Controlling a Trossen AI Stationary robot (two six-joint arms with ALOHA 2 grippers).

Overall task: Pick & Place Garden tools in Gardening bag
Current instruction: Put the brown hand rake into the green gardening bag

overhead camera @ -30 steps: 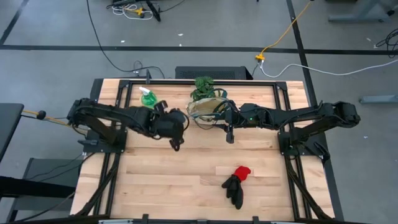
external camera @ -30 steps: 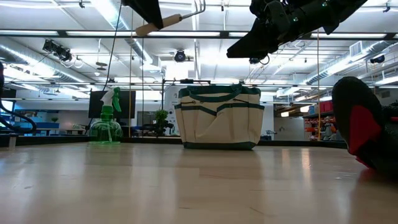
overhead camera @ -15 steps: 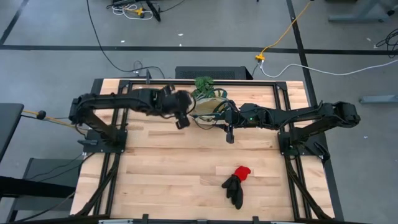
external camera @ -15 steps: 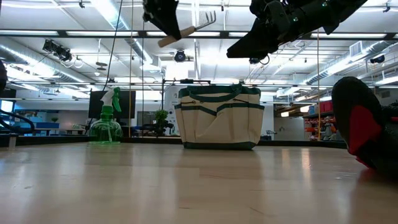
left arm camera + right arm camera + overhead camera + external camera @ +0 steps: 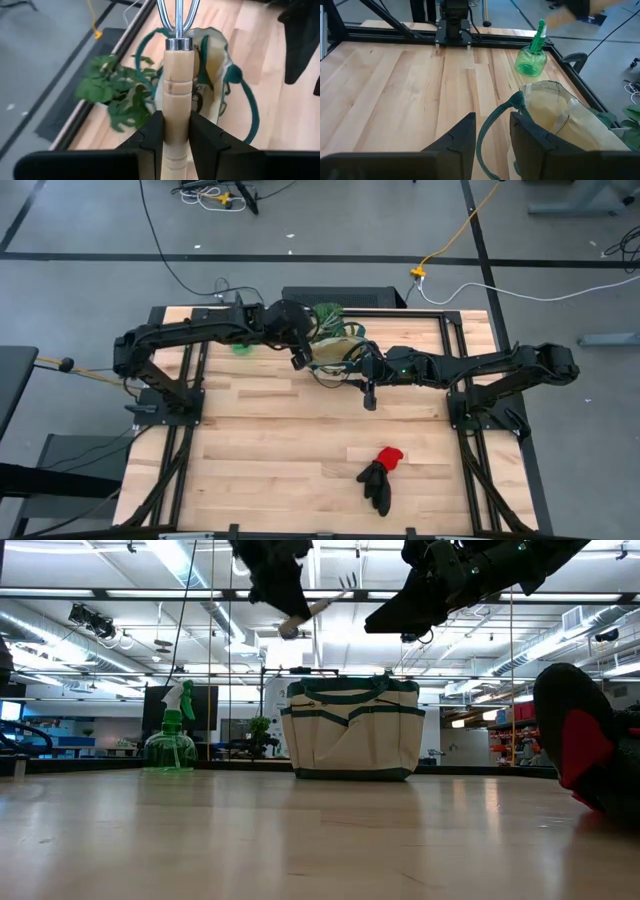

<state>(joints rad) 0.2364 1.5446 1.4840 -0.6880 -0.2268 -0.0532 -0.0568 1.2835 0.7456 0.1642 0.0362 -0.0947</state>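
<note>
The left claw [image 5: 172, 135] is clamped on the wooden handle of a hand rake [image 5: 175, 80], held high over the far middle of the desk [image 5: 300, 450], tines pointing toward the open gardening bag [image 5: 220, 75] just beyond. The rake is stiff and light – the smooth round handle could slip or swing, so a grip near mid-handle, as here, suits it. The right claw [image 5: 492, 137] hovers part open above the bag, holding nothing; the soft canvas mouth stands open by itself. The bag stands at the far edge. The spray bottle [image 5: 172, 740] stands to the bag's left – the gloves [image 5: 380, 475] lie near the front right.
</note>
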